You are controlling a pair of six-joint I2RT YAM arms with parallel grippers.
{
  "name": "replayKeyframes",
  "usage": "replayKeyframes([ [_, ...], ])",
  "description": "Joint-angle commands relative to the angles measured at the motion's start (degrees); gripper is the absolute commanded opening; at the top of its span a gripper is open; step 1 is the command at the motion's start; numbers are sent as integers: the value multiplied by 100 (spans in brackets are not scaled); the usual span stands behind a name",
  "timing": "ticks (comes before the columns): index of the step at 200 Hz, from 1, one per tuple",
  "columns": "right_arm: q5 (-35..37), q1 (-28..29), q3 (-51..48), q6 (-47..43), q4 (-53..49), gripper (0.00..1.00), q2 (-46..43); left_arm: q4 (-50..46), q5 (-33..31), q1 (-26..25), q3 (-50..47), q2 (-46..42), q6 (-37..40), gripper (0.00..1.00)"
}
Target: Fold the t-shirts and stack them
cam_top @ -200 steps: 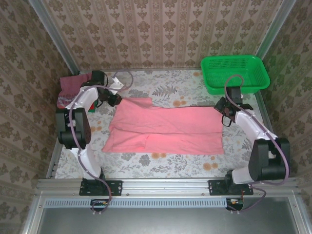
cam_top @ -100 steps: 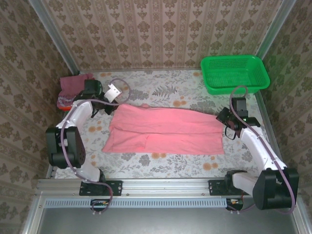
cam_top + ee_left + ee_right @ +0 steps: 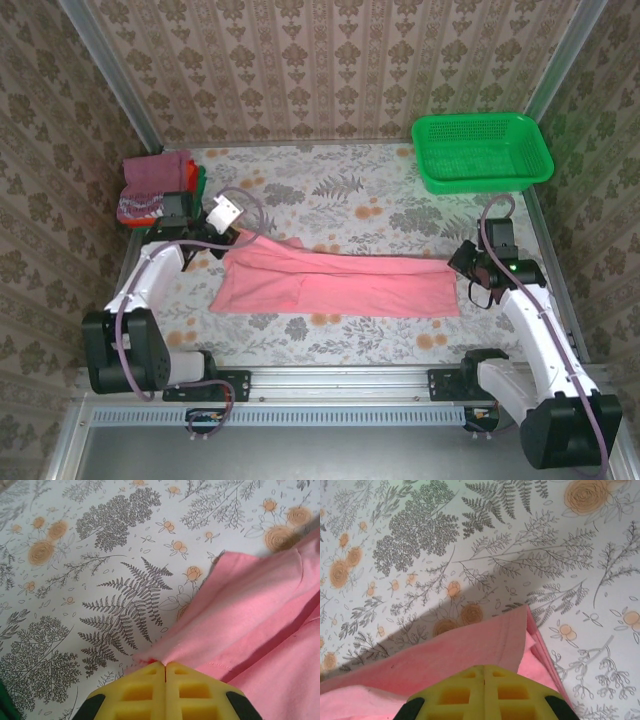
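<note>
**Position.** The salmon-pink t-shirt (image 3: pixel 335 283) lies as a long band across the middle of the table (image 3: pixel 330 190), its length running from left to right. The stack of folded t-shirts (image 3: pixel 155 185) sits in the far left corner, well apart from the green mesh basket (image 3: pixel 483 150) in the far right corner.

**Grippers.** The left gripper (image 3: pixel 165 666) has its jaws pressed together on the far left corner of the t-shirt, and the cloth rises to it in a tented ridge. The right gripper (image 3: pixel 484 670) is likewise clamped on the hem at the far right corner, with a folded layer showing beneath.

**Handling.** The cloth is judged light, limp and non-fragile. It sags between the two holds and drapes wherever it is unsupported. It is not slippery, but it will drag and wrinkle against the patterned table cover. The best hold is on a hem or corner, one at each end of the same edge. Both ends should travel together so the fold line stays straight.

**Count.**
- Spread t-shirts: one.
- Folded t-shirts: maroon, red-orange and green layers show, so probably three. The exact number cannot be confirmed.
- Baskets: one.
- Grippers: two.
</note>
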Motion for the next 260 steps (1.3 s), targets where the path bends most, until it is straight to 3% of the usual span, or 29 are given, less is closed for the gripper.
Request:
replayKeyframes([
  [1, 50, 23, -160, -95, -461, 0, -75, 193, 18, -148, -121, -200, -429, 0],
  [51, 90, 14, -140, -150, -744, 0, -65, -160, -397, -256, -340, -907, -999, 0],
  [114, 206, -152, -178, -120, -973, 0, -46, -1127, -654, -333, -305, -1621, -1106, 0],
  [154, 237, -170, -335, -66, -1011, 0, -18, -1545, -979, -478, -388, -1667, -1209, 0],
  [203, 206, -197, -347, -69, -845, 0, 440, -2104, -1947, -838, -544, -1763, -1184, 0],
  [260, 280, -197, -449, -49, -670, 0, 763, -2894, -2121, -900, -705, -1838, -1005, 0],
])
